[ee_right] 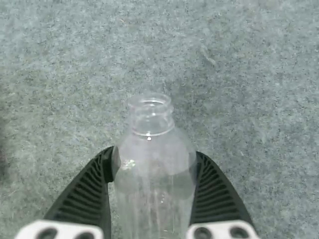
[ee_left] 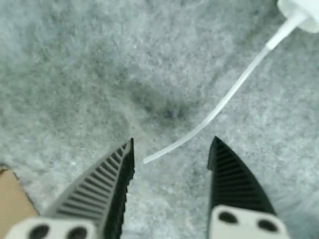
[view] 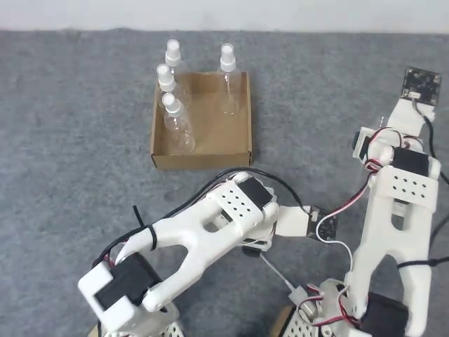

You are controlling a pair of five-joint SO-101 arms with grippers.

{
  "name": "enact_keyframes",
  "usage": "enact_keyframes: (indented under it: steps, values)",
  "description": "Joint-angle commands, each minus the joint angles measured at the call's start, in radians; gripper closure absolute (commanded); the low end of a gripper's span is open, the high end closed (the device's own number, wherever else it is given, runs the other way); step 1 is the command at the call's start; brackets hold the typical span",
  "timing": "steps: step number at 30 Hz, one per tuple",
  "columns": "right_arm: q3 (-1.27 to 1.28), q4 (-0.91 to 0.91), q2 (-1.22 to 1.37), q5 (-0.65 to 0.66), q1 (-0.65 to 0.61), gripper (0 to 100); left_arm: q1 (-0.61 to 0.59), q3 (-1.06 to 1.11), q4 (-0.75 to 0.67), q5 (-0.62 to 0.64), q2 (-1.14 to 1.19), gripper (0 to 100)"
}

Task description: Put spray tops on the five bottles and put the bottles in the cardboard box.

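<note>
My left end effector hangs low over the grey, felt-like table. Its two ribbed black fingers are spread apart and grip nothing. The free end of a thin, pale dip tube lies in the gap between them, close beside one finger. The tube belongs to a loose spray top lying on the table. Its white head rests farther out, and the tube curves back from it toward my fingers.

My right end effector is clamped on an uncapped bottle of clear plastic, with one ribbed finger pressed against each side just below the shoulder. The bottle's open threaded neck points away from my wrist, with grey table beyond it.

Seen from above, my left arm stretches across the front middle of the table, and my right arm stands off to the right.

Farther away, the cardboard box sits open-topped, well apart from both end effectors. Four capped bottles stand upright inside it — three in a row along its left side, the fourth near the far right corner, each with a white sprayer on top.
</note>
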Motion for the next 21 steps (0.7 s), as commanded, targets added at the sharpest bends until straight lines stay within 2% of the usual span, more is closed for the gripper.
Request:
enact_keyframes:
  steps: [1,8,17,21]
  values:
    - [-0.031,-0.024,-0.061,-0.008,0.012,98.9,0.005,-0.024,-0.023,-0.080,0.008,77]
    - [-0.029,-0.024,-0.061,-0.006,0.013,98.9,-0.003,-0.054,-0.046,-0.095,0.150,79]
    - [-0.029,-0.024,-0.061,-0.006,0.015,98.9,-0.003,-0.094,-0.025,-0.092,0.198,97]
    - [-0.029,-0.024,-0.061,-0.006,0.015,98.9,-0.005,-0.099,0.038,-0.092,0.196,99]
